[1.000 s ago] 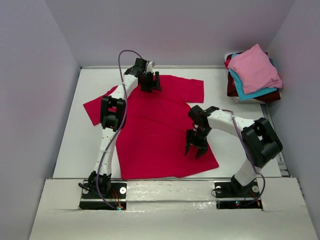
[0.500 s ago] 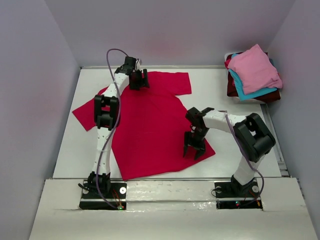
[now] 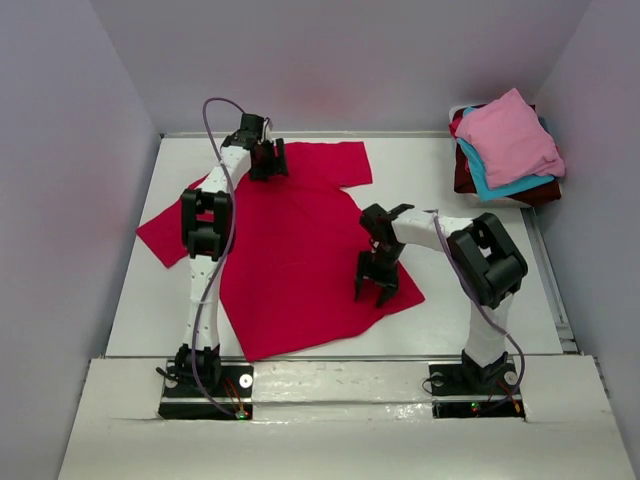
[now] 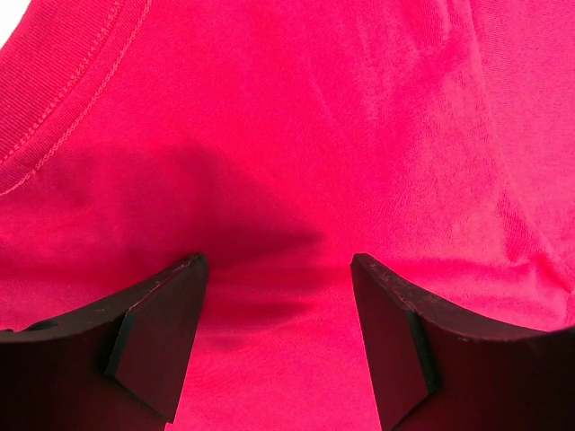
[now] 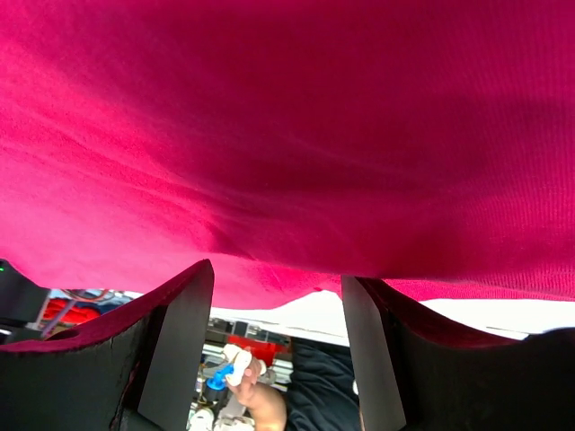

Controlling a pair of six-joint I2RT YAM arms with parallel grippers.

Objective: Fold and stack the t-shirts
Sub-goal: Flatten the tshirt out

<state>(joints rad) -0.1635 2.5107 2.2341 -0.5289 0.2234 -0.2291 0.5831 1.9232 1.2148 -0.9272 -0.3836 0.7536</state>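
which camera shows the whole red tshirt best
The top external view: it shows the red t-shirt spread flat, both sleeves and the hem in sight. The left wrist view shows only cloth beside the collar seam; the right wrist view shows a close stretch of cloth, one edge and the room beyond.

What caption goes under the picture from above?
Left gripper and right gripper, both open, on a spread red t-shirt; other shirts piled far right.

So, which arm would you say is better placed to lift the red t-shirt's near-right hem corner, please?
Right: the right end effector, open, sits beside that corner of the crimson cloth t-shirt, while the left end effector is at the collar.
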